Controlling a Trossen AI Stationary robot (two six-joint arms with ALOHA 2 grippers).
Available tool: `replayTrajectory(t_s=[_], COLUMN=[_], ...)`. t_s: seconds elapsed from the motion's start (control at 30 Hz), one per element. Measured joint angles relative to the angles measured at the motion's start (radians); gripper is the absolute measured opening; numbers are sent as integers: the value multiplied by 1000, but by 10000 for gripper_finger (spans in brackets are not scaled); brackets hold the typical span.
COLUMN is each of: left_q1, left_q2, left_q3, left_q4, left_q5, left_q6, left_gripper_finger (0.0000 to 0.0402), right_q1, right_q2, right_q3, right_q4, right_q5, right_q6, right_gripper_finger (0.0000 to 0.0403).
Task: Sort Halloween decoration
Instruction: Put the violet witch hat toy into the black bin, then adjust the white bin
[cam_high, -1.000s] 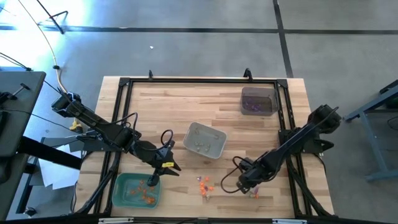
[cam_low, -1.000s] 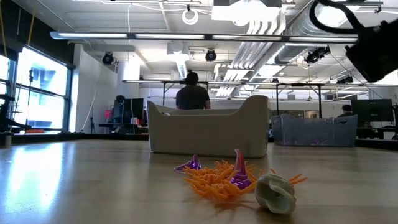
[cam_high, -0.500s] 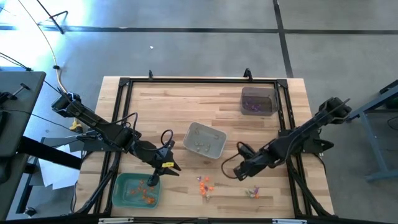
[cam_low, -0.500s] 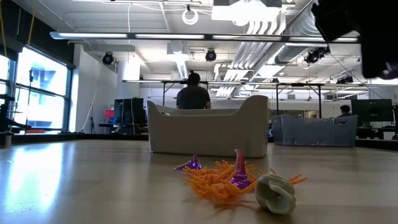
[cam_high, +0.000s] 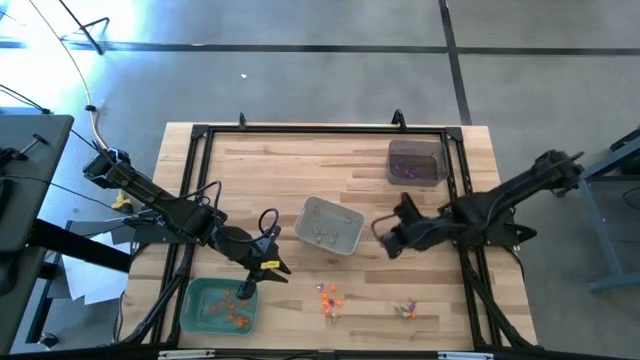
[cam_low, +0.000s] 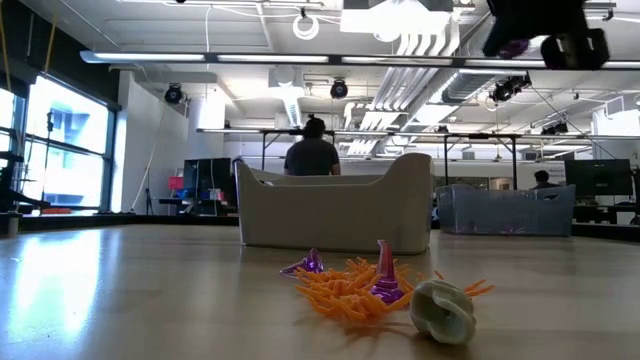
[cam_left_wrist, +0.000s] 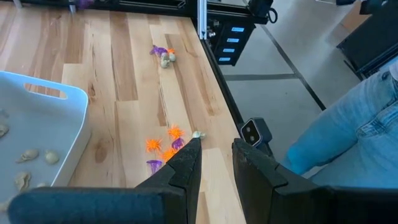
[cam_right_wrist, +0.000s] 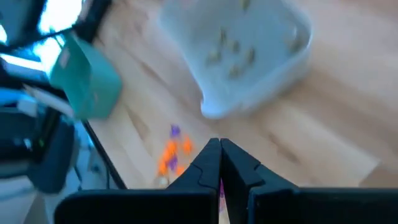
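1. Nearest the front edge of the wooden tabletop (cam_high: 300, 170), a heap of tiny orange and purple plastic Halloween trinkets (cam_low: 352, 283) lies with a pale whitish-beige trinket (cam_low: 443, 311) touching its side; in the high view the same heap (cam_high: 329, 297) sits between the two arms.
2. A second, smaller cluster of purple and pale trinkets (cam_high: 406, 309) rests further toward the right arm's side, apart from the first.
3. At the front left corner, a green rectangular plastic tray (cam_high: 192, 313) holds several orange trinkets (cam_high: 235, 312).
4. The left gripper (cam_high: 268, 268) hangs just above the green tray's inner corner, its dark fingers (cam_left_wrist: 186, 168) parted by a narrow gap with nothing seen between them.
5. Mid-table, a light grey plastic tray (cam_high: 352, 238) carries a scatter of pale whitish-beige trinkets (cam_high: 322, 232); in the low view its wall (cam_low: 330, 215) stands behind the heap.
6. The right gripper (cam_high: 390, 243) is raised just beside the grey tray's right side, its fingers (cam_right_wrist: 210, 163) pressed together on a small purple trinket (cam_low: 514, 46) that shows at its tip in the low view.
7. Toward the far right corner, a dark translucent tray (cam_high: 416, 152) contains purple trinkets (cam_high: 407, 172).
8. Beyond the tabletop, a person in a dark top (cam_low: 310, 152) faces away in the room.
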Motion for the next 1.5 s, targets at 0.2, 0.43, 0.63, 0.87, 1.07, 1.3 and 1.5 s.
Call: replayTrajectory(t_s=[0.2,0.43,0.63,0.87,1.07,1.3,1.5], left_q1=[0,0,0,0,3,21,41], left_q2=[0,0,0,0,0,0,-1], left_q3=[0,0,0,0,0,0,0], left_q4=[0,7,9,13,14,43,105], left_q5=[-5,-13,-31,-32,-33,-49,-152], left_q6=[0,0,-7,-11,-11,16,70], left_gripper_finger=[76,76,76,76,76,76,76], right_q1=[-85,-201,-315,-371,-378,-393,-471], right_q2=[-98,-180,-215,-209,-207,-193,-86], right_q3=[0,1,1,1,1,1,2], right_q4=[0,0,-18,-94,-104,-105,-58], right_q5=[99,198,168,92,91,89,-8], right_q6=[-99,-221,-294,-301,-301,-301,-401], right_gripper_finger=[0,0,0,0,0,0,0])
